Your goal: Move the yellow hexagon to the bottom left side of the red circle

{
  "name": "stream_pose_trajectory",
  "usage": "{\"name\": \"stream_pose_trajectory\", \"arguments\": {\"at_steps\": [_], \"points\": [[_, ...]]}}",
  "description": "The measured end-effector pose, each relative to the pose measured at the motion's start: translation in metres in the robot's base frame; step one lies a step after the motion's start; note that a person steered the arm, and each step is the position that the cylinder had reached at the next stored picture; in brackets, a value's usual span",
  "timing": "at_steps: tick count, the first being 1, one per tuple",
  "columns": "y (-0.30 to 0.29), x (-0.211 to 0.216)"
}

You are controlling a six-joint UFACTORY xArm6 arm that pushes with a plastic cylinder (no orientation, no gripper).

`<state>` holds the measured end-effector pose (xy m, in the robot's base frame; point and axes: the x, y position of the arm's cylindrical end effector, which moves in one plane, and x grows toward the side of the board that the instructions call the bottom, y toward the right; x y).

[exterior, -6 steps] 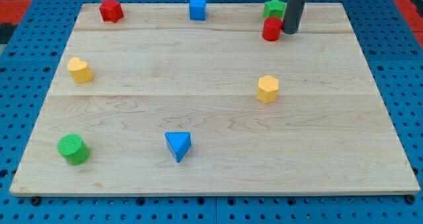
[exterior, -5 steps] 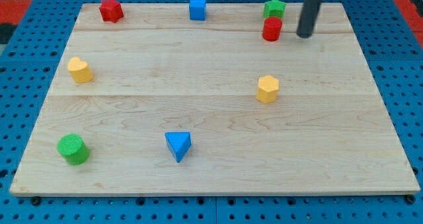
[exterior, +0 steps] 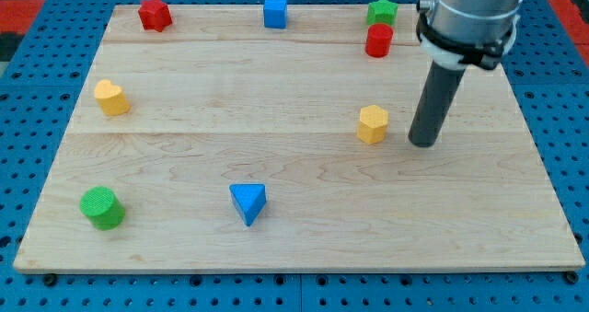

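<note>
Camera view is cutting the arm off at the top edge. No jaws are showing: the rod is ending in my tip (exterior: 423,144), standing on the bench (exterior: 294,248) just right of the yellow hexagon (exterior: 373,124), apart from it. The red circle (exterior: 378,40) is sitting well above the hexagon, beside the green star (exterior: 382,11).

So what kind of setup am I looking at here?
Likely a lab test bench: a pale wooden board on a blue perforated base, small blocks like the yellow hexagon block, with my tip to its right.
</note>
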<state>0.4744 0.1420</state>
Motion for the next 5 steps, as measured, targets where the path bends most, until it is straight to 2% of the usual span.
{"name": "stream_pose_trajectory", "arguments": {"at_steps": [1,2,3,5], "points": [[-0.05,-0.004],[-0.057,-0.049],[-0.056,-0.075],[-0.06,-0.098]]}}
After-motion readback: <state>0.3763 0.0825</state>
